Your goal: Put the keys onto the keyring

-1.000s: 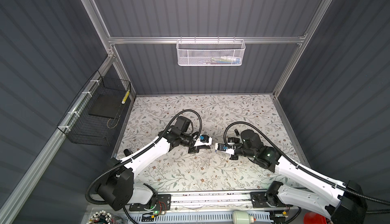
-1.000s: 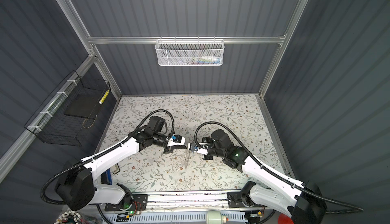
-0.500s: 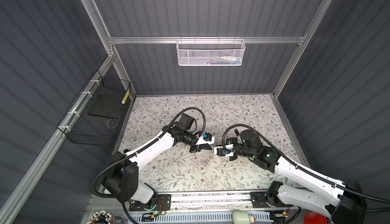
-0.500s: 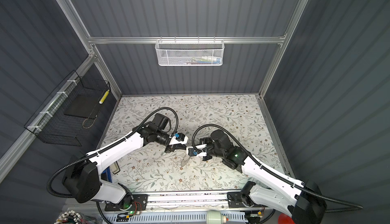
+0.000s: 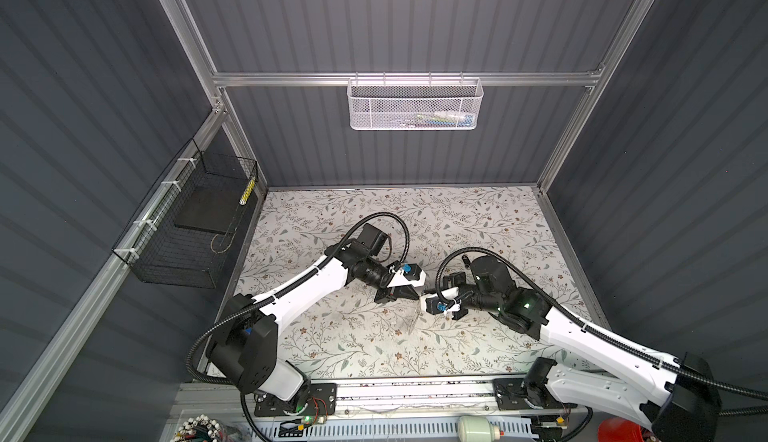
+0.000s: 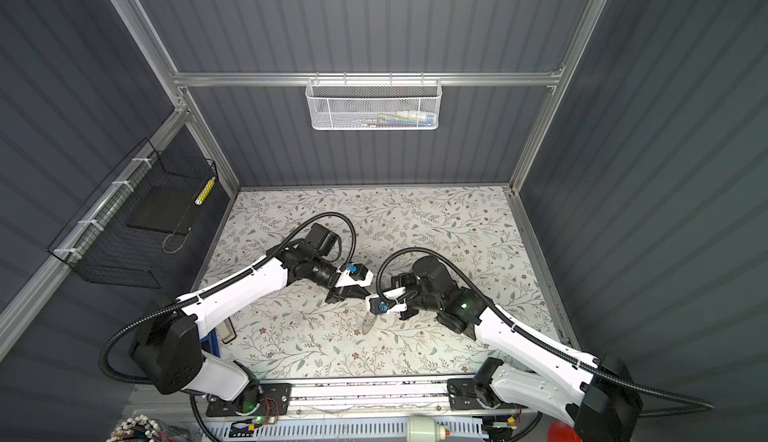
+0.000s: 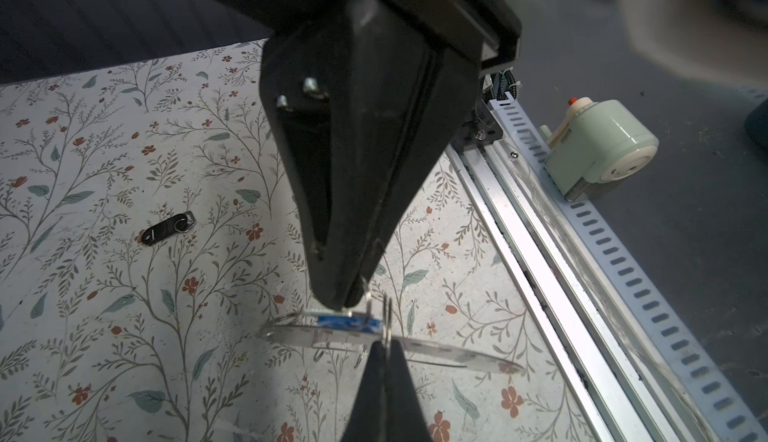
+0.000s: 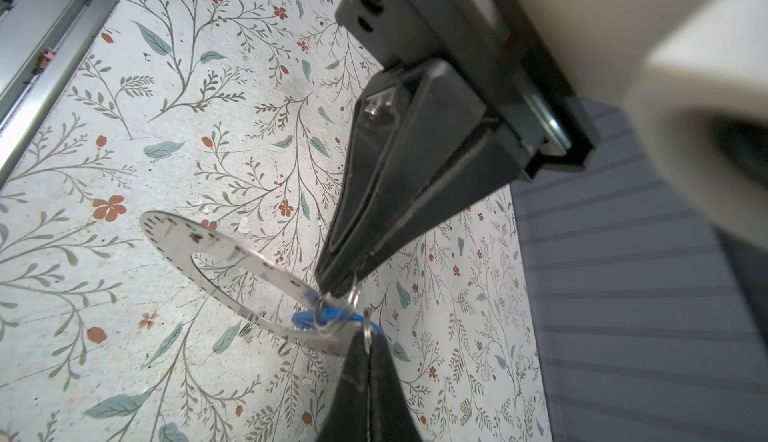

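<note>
In a top view both arms meet mid-frame over the floral-patterned surface (image 5: 353, 348). The left gripper (image 7: 345, 300) and right gripper (image 7: 384, 346) are fully closed, tip to tip, each pinching a thin silver wire ring (image 7: 388, 319). Under them hang a clear half-round marked plastic plate (image 7: 449, 356) and a blue oblong tag (image 7: 345, 322). A black oblong tag (image 7: 166, 227) lies at frame left. The grey metal keys cannot be made out. Threading seems in hand; next, one ring's gap probably needs prying open.

black tag (image 7: 168, 227) lies on the floral tabletop (image 7: 104, 336).
</note>
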Available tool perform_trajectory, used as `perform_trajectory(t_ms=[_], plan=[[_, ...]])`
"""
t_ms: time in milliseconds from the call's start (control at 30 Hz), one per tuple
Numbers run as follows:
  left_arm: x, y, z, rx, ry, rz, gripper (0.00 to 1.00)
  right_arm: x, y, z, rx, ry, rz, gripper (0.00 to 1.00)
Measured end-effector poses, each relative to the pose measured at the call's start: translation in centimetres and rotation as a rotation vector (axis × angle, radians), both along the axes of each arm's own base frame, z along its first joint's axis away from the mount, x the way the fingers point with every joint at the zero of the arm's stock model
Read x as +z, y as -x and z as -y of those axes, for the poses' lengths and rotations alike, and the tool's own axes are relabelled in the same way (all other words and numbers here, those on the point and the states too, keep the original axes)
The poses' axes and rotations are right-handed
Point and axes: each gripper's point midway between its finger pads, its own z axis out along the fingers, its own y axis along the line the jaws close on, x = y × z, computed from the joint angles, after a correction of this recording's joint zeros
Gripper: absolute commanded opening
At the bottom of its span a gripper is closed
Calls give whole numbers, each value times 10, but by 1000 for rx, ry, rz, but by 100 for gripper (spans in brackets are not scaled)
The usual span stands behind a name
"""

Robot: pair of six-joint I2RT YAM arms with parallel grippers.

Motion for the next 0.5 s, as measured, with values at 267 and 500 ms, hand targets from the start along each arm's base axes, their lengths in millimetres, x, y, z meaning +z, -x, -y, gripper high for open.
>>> perform_trajectory(t_ms=[267,500], plan=[[-3,1,-1,-11,-22,-6,0,5,2,-1,24,10,21,0],[-4,2,-2,-12,-33,-12,0,3,6,0,48,32,18,0]])
